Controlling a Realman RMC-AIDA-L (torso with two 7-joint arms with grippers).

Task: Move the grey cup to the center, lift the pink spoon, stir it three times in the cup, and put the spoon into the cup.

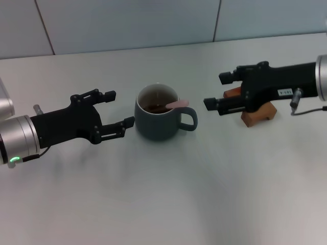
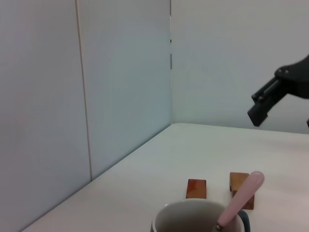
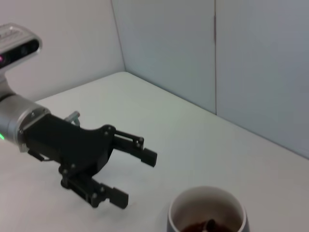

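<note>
The left end effector (image 1: 118, 111), fingers spread and empty, sits just beside the grey cup (image 1: 159, 120) mid-worktop (image 1: 163, 204). The pink spoon (image 1: 176, 104) already rests inside. Beyond, the right end effector (image 1: 218, 93) hangs released over wooden blocks (image 1: 258, 113). The task looks complete; both should withdraw.

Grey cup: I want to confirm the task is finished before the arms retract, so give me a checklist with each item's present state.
1. Pink spoon rests in the grey cup: ok.
2. Cup upright on the table: ok.
3. Left gripper open, beside the cup, gripping nothing: ok.
4. Right gripper open, apart from the handle: ok.
5. Stirred three times: cannot tell.
6. Wooden blocks apart from the cup: ok.
</note>
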